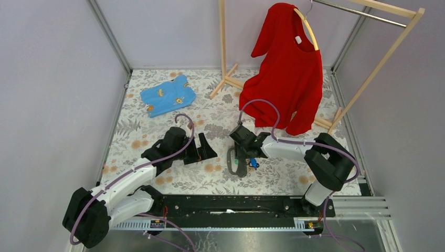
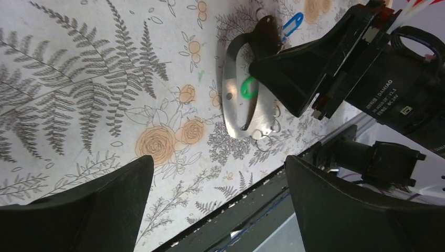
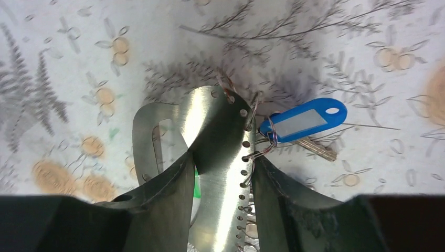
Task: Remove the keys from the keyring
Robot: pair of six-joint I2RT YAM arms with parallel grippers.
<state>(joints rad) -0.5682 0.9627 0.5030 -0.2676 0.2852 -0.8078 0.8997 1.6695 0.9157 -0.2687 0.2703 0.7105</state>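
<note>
The keyring is a shiny metal plate (image 3: 220, 126) with a row of holes along one edge, lying on the floral cloth. Wire rings hang from the holes. One ring holds a blue tag (image 3: 304, 121) and a silvery key (image 3: 317, 149) to the plate's right. My right gripper (image 3: 220, 170) is shut on the plate, one finger on each side. A green bit (image 2: 246, 86) shows in the plate's cut-out. My left gripper (image 2: 218, 173) is open and empty, well to the left of the plate (image 2: 239, 105). From above, both grippers (image 1: 204, 149) (image 1: 242, 157) sit mid-table.
A blue garment (image 1: 168, 95) lies at the back left. A red shirt (image 1: 288, 68) hangs on a wooden rack (image 1: 225, 52) at the back right. A black rail (image 1: 231, 205) runs along the near table edge.
</note>
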